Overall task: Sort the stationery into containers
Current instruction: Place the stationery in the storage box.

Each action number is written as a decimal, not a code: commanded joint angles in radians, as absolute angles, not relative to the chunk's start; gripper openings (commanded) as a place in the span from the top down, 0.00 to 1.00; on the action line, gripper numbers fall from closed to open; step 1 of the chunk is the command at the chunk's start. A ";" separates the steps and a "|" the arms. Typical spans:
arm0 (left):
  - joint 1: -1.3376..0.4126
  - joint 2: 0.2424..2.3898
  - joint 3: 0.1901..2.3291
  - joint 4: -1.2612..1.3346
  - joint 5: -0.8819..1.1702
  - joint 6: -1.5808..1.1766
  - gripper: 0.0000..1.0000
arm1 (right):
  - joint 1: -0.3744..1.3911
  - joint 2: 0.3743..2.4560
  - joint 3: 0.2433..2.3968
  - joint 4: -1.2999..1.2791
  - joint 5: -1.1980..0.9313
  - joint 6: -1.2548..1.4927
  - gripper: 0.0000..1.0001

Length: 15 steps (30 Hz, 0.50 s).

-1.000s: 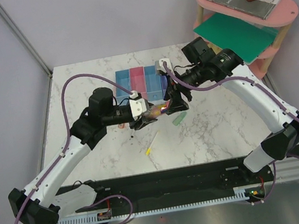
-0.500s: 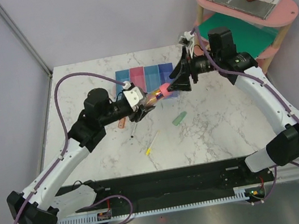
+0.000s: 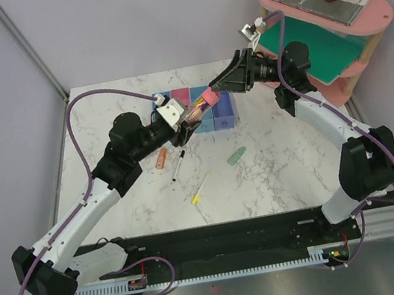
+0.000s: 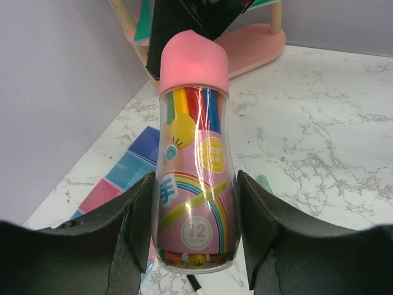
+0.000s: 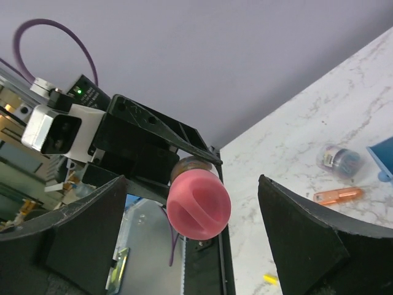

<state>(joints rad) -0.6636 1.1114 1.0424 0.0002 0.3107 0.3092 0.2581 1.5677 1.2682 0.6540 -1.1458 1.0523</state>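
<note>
From above, your left tool (image 3: pixel 190 117) pinches a clear pen tube (image 3: pixel 197 109) with a pink cap (image 3: pixel 209 98), tilted over the containers (image 3: pixel 226 112). The right tool (image 3: pixel 219 87) sits just at the cap. An orange eraser (image 3: pixel 161 160), pen (image 3: pixel 179 164), yellow pencil (image 3: pixel 200 190) and green eraser (image 3: pixel 237 156) lie on the counter (image 3: pixel 289 155).

Left wrist: the tube shows a rainbow label and coloured pens inside, with the dark right tool behind it.

Right wrist: your right tool is spread, the cap between its fingers (image 5: pixel 307 239).

Table (image 3: pixel 284 171): row of 4 bins (image 3: pixel 225 109) at rear centre; tube (image 3: pixel 198 109) over them. Before bins, left to right: stub (image 3: pixel 161 159), possibly an eraser; pen (image 3: pixel 179 165); pencil (image 3: pixel 199 189), nearest; eraser (image 3: pixel 237 156). Shelf (image 3: pixel 378 11): rear right.
</note>
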 commanded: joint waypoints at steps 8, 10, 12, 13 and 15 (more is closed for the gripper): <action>-0.667 1.106 1.101 0.109 0.261 0.311 0.98 | 0.258 1.542 1.216 0.916 -1.169 1.240 0.10; -0.667 1.111 1.104 0.118 0.253 0.313 0.98 | 0.258 1.532 1.209 0.885 -1.166 1.200 0.11; -0.667 1.109 1.109 0.123 0.255 0.314 0.98 | 0.258 1.528 1.204 0.845 -1.163 1.175 0.12; -0.667 1.111 1.111 0.123 0.256 0.314 0.98 | 0.258 1.525 1.201 0.838 -1.161 1.158 0.12; -0.667 1.109 1.111 0.124 0.262 0.313 0.98 | 0.259 1.525 1.198 0.819 -1.160 1.147 0.14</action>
